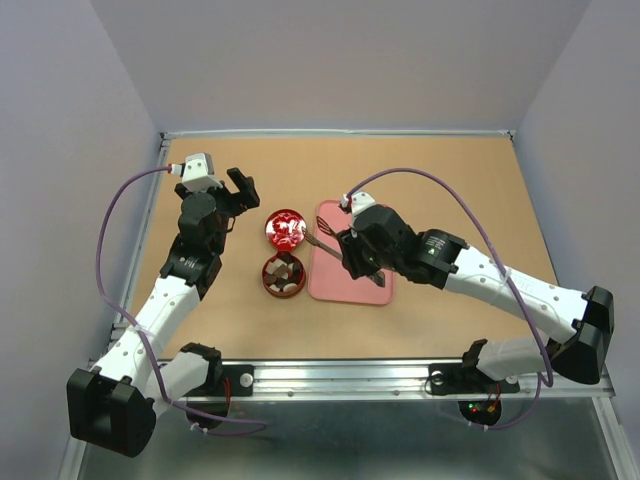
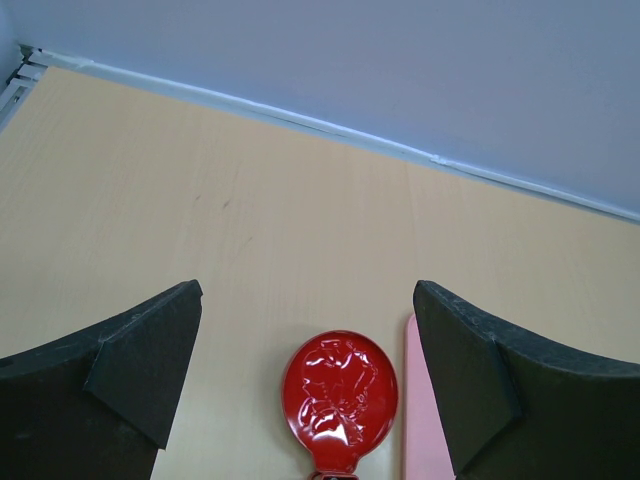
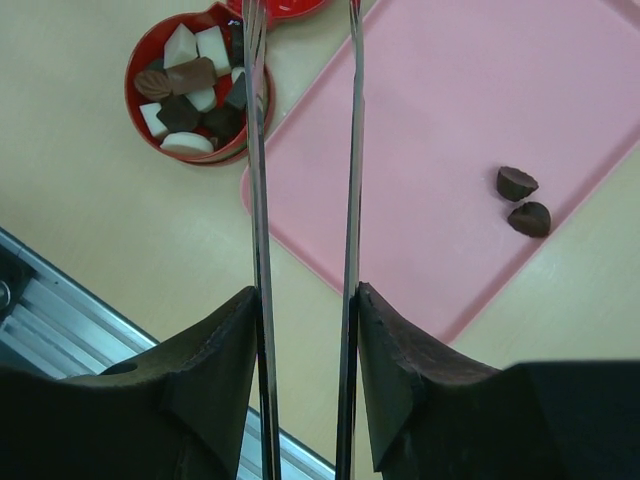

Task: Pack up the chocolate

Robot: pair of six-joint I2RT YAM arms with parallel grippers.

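Chocolate (image 3: 190, 95) mostly in tin (image 3: 130, 75), ahead-left of right claw (image 3: 305, 310) | right claw clamps tongs (image 3: 258, 150) | left claw (image 2: 305, 340) spread, empty

Top view looks down from behind the arm bases (image 1: 110, 405), whole table (image 1: 450, 180) in frame. Left wrist faces low toward the far wall (image 2: 400, 60); right wrist looks steeply down, close. All share the pink tray (image 1: 345, 287).
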